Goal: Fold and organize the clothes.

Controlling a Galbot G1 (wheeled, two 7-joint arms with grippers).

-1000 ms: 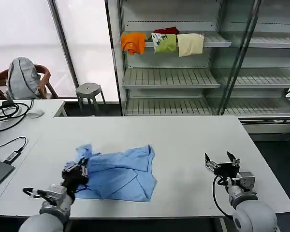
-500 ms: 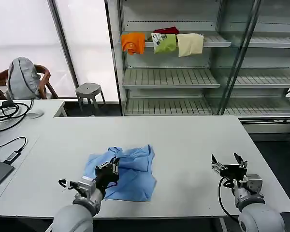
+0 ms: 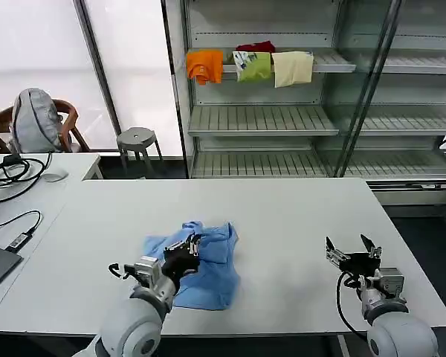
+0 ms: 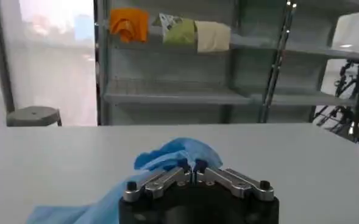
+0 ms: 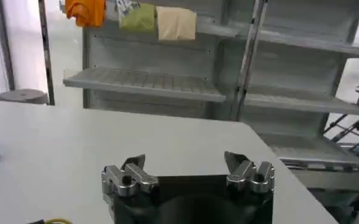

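1. One shirt (image 3: pixel 208 260), sky blue, lying bunched on the counter (image 3: pixel 282 216) at near centre-left; now much narrower than a second ago, its left part carried rightward over the rest.
2. Means a left-to-right fold well under way, though not yet laid flat: cloth raised in a hump at the pinch, as seen in the left wrist view (image 4: pixel 179 152).
3. One left hand (image 3: pixel 184 249), clamped shut on the shirt's edge, above the middle of the pile, having swept right from the counter's near-left part.
4. One right hand (image 3: pixel 353 256), spread open and gripping nothing, near the counter's near-right edge, well apart from the shirt; barely moved over the last second.
5. Judged next: lower and release the carried edge, then smooth or fold again, since the pile looks rumpled rather than squared.
6. Farther off: one shelf unit (image 3: pixel 267 119) with three cloths, orange (image 3: pixel 205 65), green (image 3: pixel 254 67), cream (image 3: pixel 293 68), and something red behind them.
7. Far left: one backpack (image 3: pixel 34 119) on a chair, one stool (image 3: pixel 137 138).
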